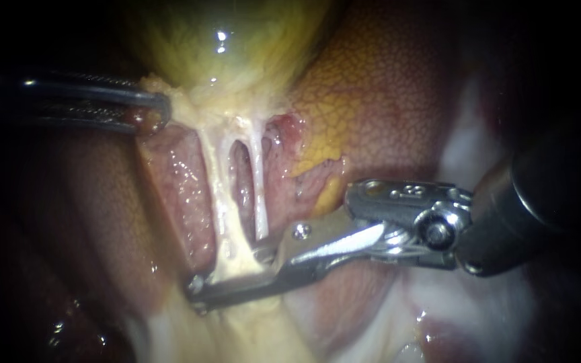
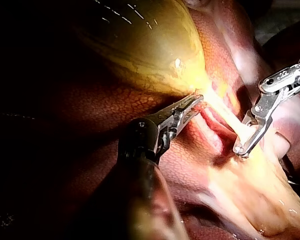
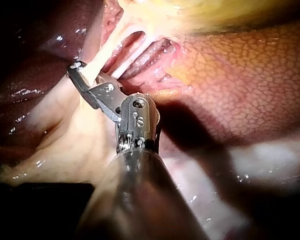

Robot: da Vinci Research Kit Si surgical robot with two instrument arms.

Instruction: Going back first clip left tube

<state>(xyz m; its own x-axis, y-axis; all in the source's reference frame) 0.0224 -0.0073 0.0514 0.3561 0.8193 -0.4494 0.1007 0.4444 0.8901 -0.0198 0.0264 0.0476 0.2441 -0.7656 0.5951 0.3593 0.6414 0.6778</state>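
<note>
With the left instrument [image 1: 152, 111] at upper left clamped on the gallbladder [image 1: 223, 47] neck, the right instrument [image 1: 234, 274], jaws parted astride the left tube [image 1: 218, 195] at lower centre, should back straight out rightward without snagging it.

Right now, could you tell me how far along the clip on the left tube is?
Done: the left instrument grips the gallbladder, and the tubes are stretched. In hand: the right instrument sits at the base of the left tube. Left: backing away. I can see no clip.
</note>
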